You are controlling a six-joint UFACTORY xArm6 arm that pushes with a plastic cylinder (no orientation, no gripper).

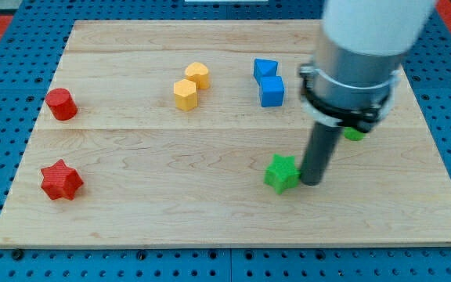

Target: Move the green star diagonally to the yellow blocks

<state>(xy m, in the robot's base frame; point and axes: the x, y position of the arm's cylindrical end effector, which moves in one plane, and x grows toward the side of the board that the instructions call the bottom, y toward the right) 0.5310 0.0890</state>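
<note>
The green star (281, 173) lies on the wooden board at the lower middle-right. My tip (311, 182) stands just to the star's right, touching or nearly touching it. Two yellow blocks sit side by side at the upper middle: a yellow hexagon-like block (185, 94) and another yellow block (198, 74) just up and right of it. They lie up and to the left of the star.
Two blue blocks (268, 81) stand close together right of the yellow ones. A second green block (355, 133) is partly hidden behind the arm. A red cylinder (61, 103) and a red star (61, 180) sit at the left. The board edge (225, 244) runs along the bottom.
</note>
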